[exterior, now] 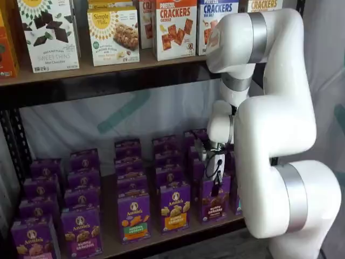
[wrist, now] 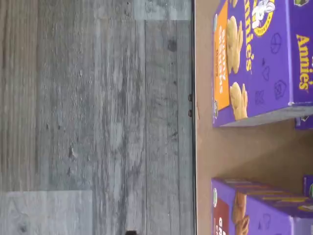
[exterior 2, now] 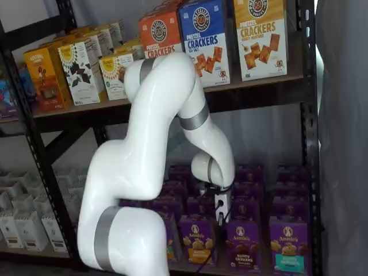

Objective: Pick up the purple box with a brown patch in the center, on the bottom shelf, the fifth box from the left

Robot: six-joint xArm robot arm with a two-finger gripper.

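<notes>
Fingers wide apart, holding nothing.

Light was soft and even; the purple box looked slightly blurred, with shadow beneath the upper shelf.

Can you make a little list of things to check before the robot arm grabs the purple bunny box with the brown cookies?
1. Target found: the purple box with brown crackers stands upright at the front of its row. Ok.
2. It sits on the bottom shelf, nothing lying across it. Ok.
3. Gripper near the box: it hangs just above and in front of it in both shelf views. Ok.
4. Fingers apart enough to fit: only a dark sliver of them shows, no gap to see. Cannot tell.
5. Nothing held already: no box at the fingers. Ok.
6. Wrist camera aimed at the target: it shows an orange-label box and a red-label box. Cannot tell.
</notes>
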